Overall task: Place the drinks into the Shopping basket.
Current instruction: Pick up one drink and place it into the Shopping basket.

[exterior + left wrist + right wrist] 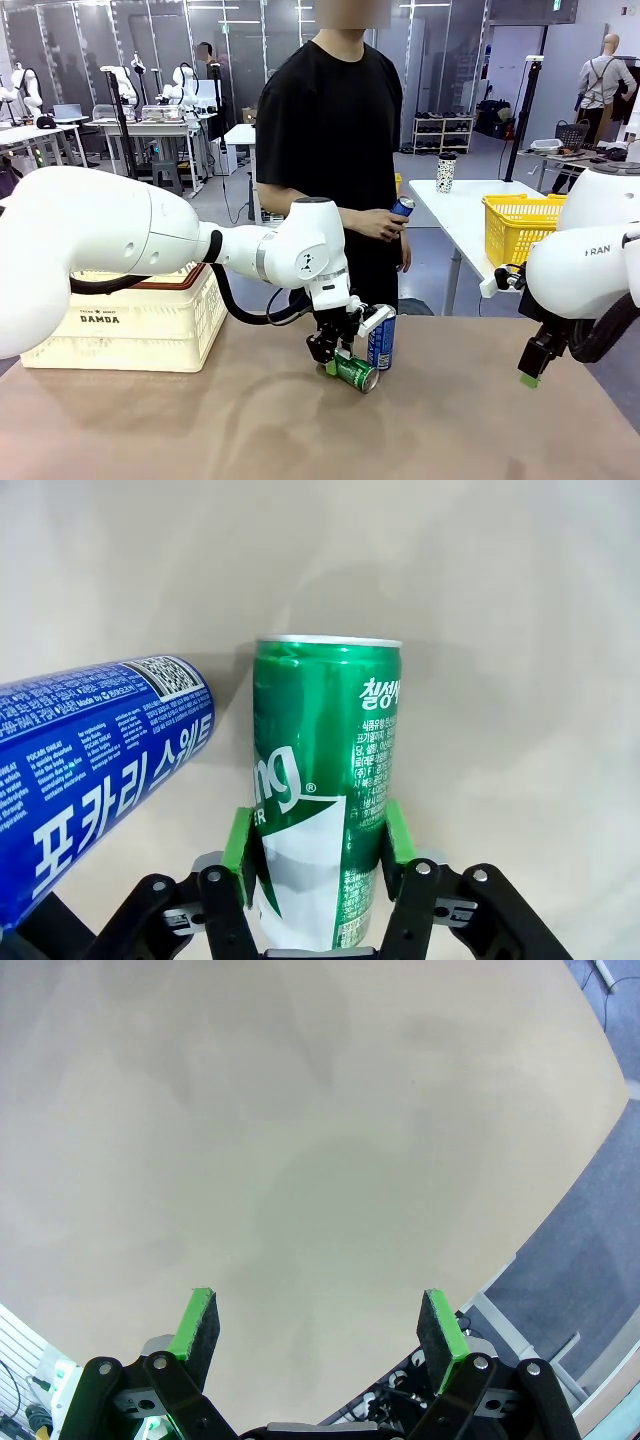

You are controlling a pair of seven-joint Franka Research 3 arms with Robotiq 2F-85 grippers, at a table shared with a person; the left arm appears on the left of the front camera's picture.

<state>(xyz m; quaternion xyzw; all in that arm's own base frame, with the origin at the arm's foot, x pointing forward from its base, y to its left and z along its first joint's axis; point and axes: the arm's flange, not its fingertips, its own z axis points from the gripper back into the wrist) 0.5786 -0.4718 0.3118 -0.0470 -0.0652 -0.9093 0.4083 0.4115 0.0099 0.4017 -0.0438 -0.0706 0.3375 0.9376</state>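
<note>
My left gripper (318,840) is closed on the green can (325,760), one green pad pressed to each side of its body, low down near the end closest to my wrist. The can lies on its side on the bench (200,430), silver top pointing toward me, so I come at it from above and clamp across its width; taken that way it cannot roll out from between my fingers. I judge the grip firm enough to lift.

A blue can (381,343) stands upright just beside my fingers, on the person's side. In my wrist view it slants in close to the green can but apart from it. I need to rise straight, or I may knock it over.

The Shopping basket (150,320) sits at the bench's left end, behind my own forearm, well apart from the can. The carry therefore goes back across my body and up over the reddish rim.

My right gripper (318,1325) hangs open above bare bench at the right side, holding nothing and clear of my path.

Across the bench the person's hand (375,222) holds another blue can (402,207) at waist height, probably to set down or pass over.
</note>
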